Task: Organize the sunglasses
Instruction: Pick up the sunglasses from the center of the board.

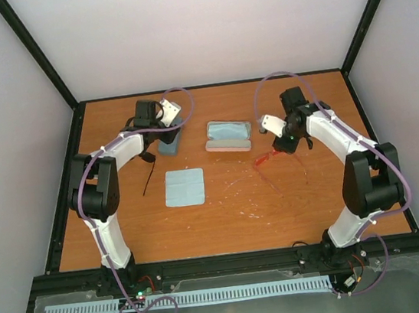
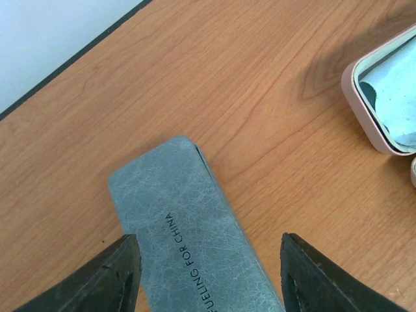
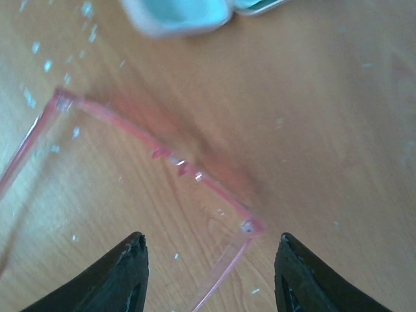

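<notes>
The pink-red sunglasses (image 1: 266, 159) lie unfolded on the table right of centre. In the right wrist view their pink frame (image 3: 195, 175) runs across just ahead of my fingers. My right gripper (image 1: 283, 144) hovers over them, open and empty (image 3: 211, 276). The black sunglasses (image 1: 148, 174) lie left of centre, partly hidden under my left arm. My left gripper (image 1: 166, 131) is open above the closed blue-grey case (image 1: 169, 145), which shows between its fingers in the left wrist view (image 2: 188, 227); the gripper (image 2: 211, 286) holds nothing.
An open pink case (image 1: 228, 135) with a light-blue cloth inside lies at mid-table; it also shows in the left wrist view (image 2: 374, 123) and the right wrist view (image 3: 175, 19). A second light-blue cloth (image 1: 184, 187) lies flat in front. Black frame rails edge the table.
</notes>
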Action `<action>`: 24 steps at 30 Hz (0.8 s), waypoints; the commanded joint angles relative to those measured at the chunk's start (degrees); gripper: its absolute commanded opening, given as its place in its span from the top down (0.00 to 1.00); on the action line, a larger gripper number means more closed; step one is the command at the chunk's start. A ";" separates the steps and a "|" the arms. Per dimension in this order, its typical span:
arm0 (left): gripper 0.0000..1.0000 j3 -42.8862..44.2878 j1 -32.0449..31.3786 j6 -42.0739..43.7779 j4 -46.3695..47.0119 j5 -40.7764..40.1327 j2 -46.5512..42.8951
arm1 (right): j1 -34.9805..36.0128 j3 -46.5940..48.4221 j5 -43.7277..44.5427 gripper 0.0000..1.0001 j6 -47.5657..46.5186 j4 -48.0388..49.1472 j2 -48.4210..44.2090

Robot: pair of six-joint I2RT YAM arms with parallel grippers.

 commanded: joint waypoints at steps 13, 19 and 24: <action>0.41 2.72 0.66 1.07 -1.06 0.25 2.20 | 4.33 -2.65 0.38 0.47 -18.18 1.65 7.58; 0.41 2.65 0.66 0.71 -0.99 0.08 2.12 | 5.38 0.19 -0.29 0.47 -15.90 3.94 12.15; 0.41 2.50 0.81 0.94 -0.81 0.08 2.25 | 5.44 1.07 0.88 0.54 -15.53 4.36 14.14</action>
